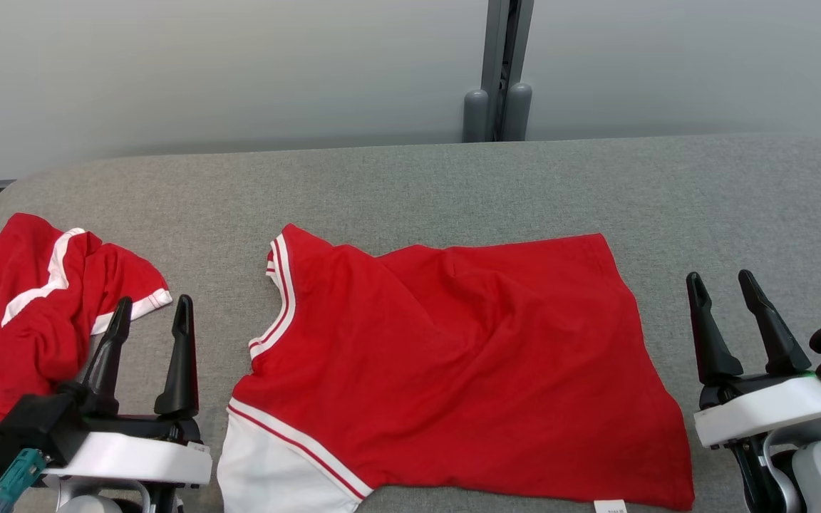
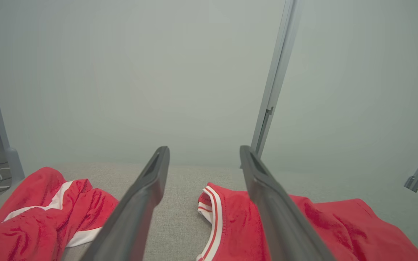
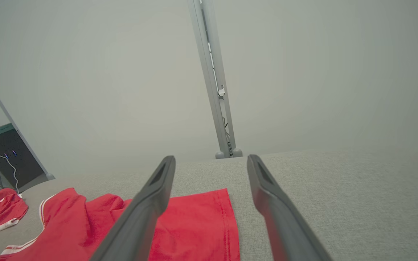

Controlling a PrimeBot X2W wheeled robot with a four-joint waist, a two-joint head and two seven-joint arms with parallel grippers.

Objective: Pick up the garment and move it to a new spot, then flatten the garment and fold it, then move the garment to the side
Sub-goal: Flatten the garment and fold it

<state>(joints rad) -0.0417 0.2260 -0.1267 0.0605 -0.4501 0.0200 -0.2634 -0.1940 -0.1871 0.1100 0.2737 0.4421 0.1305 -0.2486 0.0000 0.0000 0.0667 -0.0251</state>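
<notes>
Both spread wide, empty: left gripper [image 1: 155,303], right gripper [image 1: 720,278]. Centre garment [image 1: 453,356] creased on surface [image 1: 410,185]. Advise pinching opposite edges, pulling outward evenly; avoid crumpled second garment [image 1: 47,313].

Soft, even, bright light, faint shadows, no glare; wrist views bend straight lines at edges.

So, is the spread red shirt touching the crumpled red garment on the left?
Apart. The head view shows bare grey surface between the shirt and the crumpled garment.
</notes>
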